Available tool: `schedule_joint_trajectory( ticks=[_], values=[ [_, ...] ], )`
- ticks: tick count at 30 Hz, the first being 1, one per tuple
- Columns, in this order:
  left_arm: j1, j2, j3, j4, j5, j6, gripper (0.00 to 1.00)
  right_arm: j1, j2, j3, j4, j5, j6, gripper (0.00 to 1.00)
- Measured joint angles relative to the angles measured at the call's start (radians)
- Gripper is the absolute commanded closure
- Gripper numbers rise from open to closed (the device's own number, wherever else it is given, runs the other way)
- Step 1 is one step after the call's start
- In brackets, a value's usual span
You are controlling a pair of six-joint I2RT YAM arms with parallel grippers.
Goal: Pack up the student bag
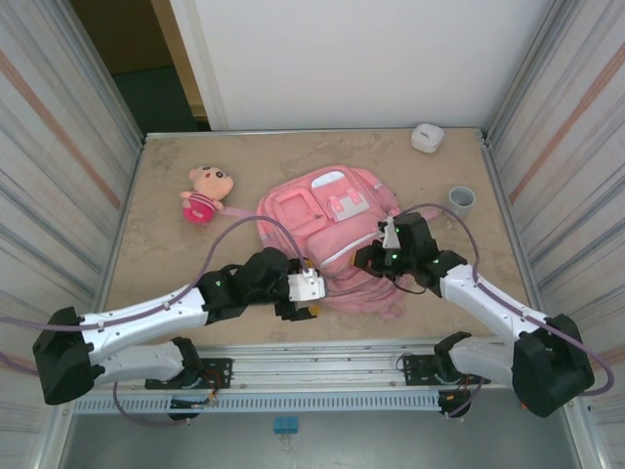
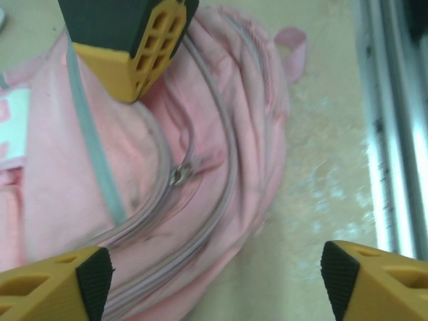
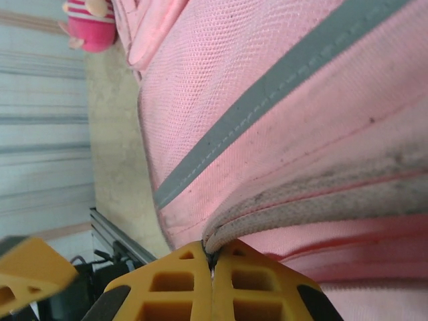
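Item under inspection: the large pink fabric backpack (image 1: 327, 220). It lies flat at the centre of the beige marbled counter (image 1: 176, 264), front pockets and white patch facing up, its lower end towards the arms' bases.

Left gripper (image 1: 314, 288): positioned over the near left part of the backpack. In the left wrist view its yellow fingers (image 2: 57, 284) stand spread wide apart, one over the pink fabric and the other over bare counter beside the bag. Nothing lies between them. A small metal zipper pull (image 2: 179, 175) sits on a curved zip line between the fingers and the top of that view, and a grey reflective strip (image 2: 93, 154) runs across the fabric beside it. A pink strap loop (image 2: 292, 41) protrudes from the bag's edge onto the counter. An aluminium rail (image 2: 394, 134) borders the counter.

Right gripper (image 1: 363, 258): positioned over the near right part of the backpack, close to the left gripper. In the right wrist view its fingers (image 3: 174, 287) are pressed together, with a soiled piped seam edge of the bag running in between them; they are pinching that edge. The grey reflective strip (image 3: 267, 99) crosses the mesh fabric above the seam.

Other items on the counter: a small plush doll in a pink dress (image 1: 202, 195) lies left of the backpack, apart from it. A small white rounded case (image 1: 427, 138) rests at the far edge. A small grey cup (image 1: 462, 200) stands to the right of the bag.
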Motion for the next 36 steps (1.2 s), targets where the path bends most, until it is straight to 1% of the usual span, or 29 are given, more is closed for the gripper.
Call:
schedule_joint_trajectory(
  ticks=[4, 7, 8, 11, 13, 14, 15, 16, 17, 18, 19, 21, 22, 23, 25, 27, 31, 33, 36],
  values=[
    [0.03, 0.077, 0.012, 0.006, -0.057, 0.153, 0.14, -0.042, 0.0, 0.021, -0.058, -0.063, -0.082, 0.98],
    [0.058, 0.164, 0.032, 0.04, -0.075, 0.227, 0.15, -0.051, 0.009, 0.027, -0.079, -0.094, -0.118, 0.97],
    [0.066, 0.192, 0.042, 0.055, -0.074, 0.246, 0.2, -0.052, 0.013, 0.031, -0.085, -0.1, -0.127, 0.97],
    [0.082, 0.254, 0.064, 0.117, -0.072, 0.282, 0.28, -0.056, 0.021, 0.045, -0.097, -0.115, -0.149, 0.97],
    [0.091, 0.283, 0.071, 0.166, -0.069, 0.297, 0.38, -0.057, 0.025, 0.053, -0.1, -0.121, -0.158, 0.97],
    [0.097, 0.294, 0.073, 0.19, -0.063, 0.303, 0.45, -0.057, 0.026, 0.056, -0.101, -0.122, -0.165, 0.97],
    [0.103, 0.302, 0.073, 0.207, -0.058, 0.301, 0.58, -0.057, 0.027, 0.057, -0.101, -0.122, -0.171, 0.97],
    [0.111, 0.31, 0.073, 0.221, -0.046, 0.303, 0.74, -0.057, 0.027, 0.058, -0.101, -0.124, -0.174, 0.97],
    [0.121, 0.318, 0.074, 0.222, -0.025, 0.304, 0.84, -0.058, 0.027, 0.058, -0.1, -0.124, -0.175, 0.96],
    [0.127, 0.327, 0.073, 0.219, -0.005, 0.306, 0.94, -0.061, 0.027, 0.06, -0.101, -0.124, -0.177, 0.9],
    [0.132, 0.336, 0.073, 0.22, 0.008, 0.311, 1.0, -0.063, 0.027, 0.063, -0.102, -0.125, -0.18, 0.82],
    [0.145, 0.345, 0.073, 0.224, 0.037, 0.318, 1.0, -0.062, 0.023, 0.074, -0.116, -0.121, -0.191, 0.68],
    [0.152, 0.345, 0.073, 0.222, 0.055, 0.315, 1.0, -0.061, 0.01, 0.08, -0.13, -0.113, -0.203, 0.63],
    [0.158, 0.344, 0.073, 0.222, 0.07, 0.31, 1.0, -0.057, -0.007, 0.082, -0.144, -0.104, -0.211, 0.6],
    [0.177, 0.338, 0.073, 0.216, 0.117, 0.279, 1.0, -0.025, -0.083, 0.084, -0.182, -0.018, -0.243, 0.53],
    [0.197, 0.329, 0.073, 0.211, 0.167, 0.241, 1.0, 0.047, -0.185, 0.084, -0.217, 0.084, -0.277, 0.5],
    [0.229, 0.321, 0.077, 0.209, 0.248, 0.168, 1.0, 0.267, -0.384, 0.035, -0.199, 0.278, -0.363, 0.5],
    [0.24, 0.321, 0.081, 0.204, 0.282, 0.138, 1.0, 0.347, -0.416, -0.003, -0.177, 0.346, -0.404, 0.5],
    [0.256, 0.322, 0.094, 0.192, 0.34, 0.087, 1.0, 0.413, -0.369, -0.028, -0.166, 0.424, -0.449, 0.5]
  ],
)
